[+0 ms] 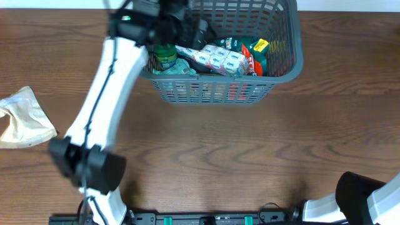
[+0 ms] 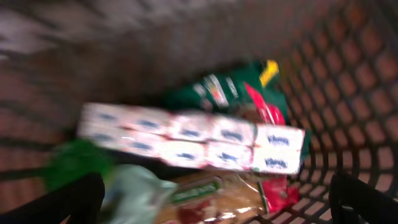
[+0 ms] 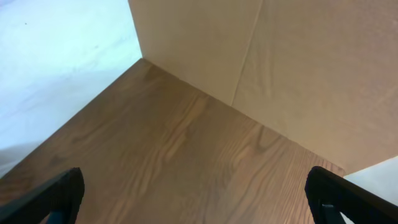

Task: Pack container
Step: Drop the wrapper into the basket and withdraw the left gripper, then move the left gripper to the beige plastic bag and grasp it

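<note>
Container [image 1: 212, 91] sits mouth-up, long axis left-right; left claw [image 2: 221, 200] and right claw [image 3: 199, 198] gape empty.

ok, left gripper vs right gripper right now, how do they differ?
Left gripper hangs over the container, above a tissue pack; right gripper hangs over bare table. Left arm is stretched to the far side; right arm sits at the near edge. Both stand open, holding nothing.

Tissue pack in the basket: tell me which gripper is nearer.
Left. The left gripper hangs open just above the tissue pack; the right gripper faces the table, well away.
</note>
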You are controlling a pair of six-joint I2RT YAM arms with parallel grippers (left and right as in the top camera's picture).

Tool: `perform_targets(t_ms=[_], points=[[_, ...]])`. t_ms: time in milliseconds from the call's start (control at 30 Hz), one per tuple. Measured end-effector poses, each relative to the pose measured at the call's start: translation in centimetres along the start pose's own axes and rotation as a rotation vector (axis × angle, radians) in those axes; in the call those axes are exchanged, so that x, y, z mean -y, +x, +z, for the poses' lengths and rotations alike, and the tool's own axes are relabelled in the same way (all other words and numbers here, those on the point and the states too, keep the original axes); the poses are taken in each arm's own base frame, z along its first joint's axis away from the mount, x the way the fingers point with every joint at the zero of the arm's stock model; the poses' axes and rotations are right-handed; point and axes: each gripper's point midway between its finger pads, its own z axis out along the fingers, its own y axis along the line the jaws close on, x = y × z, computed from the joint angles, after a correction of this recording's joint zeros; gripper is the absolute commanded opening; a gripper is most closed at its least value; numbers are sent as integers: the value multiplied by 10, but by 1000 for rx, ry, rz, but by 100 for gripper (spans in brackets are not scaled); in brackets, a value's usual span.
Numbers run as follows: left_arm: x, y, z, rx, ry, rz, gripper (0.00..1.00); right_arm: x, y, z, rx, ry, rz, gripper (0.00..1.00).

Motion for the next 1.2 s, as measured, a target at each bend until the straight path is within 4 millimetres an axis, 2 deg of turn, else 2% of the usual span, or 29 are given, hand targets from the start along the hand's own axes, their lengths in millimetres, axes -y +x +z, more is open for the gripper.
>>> perform_targets(t_ms=[100,200,267,333,433,667,867,1033,1200], points=[[-19,-27,-68,138,-131,-29,100,0,0,0,0,0,0,99],[-45,-33,-141,241,-301,-89,100,0,0,0,0,0,0,99],[-67,-22,-187,268,-432,-146,100,0,0,0,0,0,0,99],[-88,-2,-217,247,-542,-203,100,0,0,0,0,0,0,99],[-122,39,-246,152,-707,-324,100,0,0,0,0,0,-1,99],[-209,121,-268,-62,-974,-635,100,0,0,0,0,0,0,99],[-262,181,-275,-144,-1092,-843,100,0,0,0,0,0,0,99],[-301,232,-262,-188,-1139,-945,100,0,0,0,0,0,0,99],[-327,283,-241,-240,-1108,-988,99,0,0,0,0,0,0,99]])
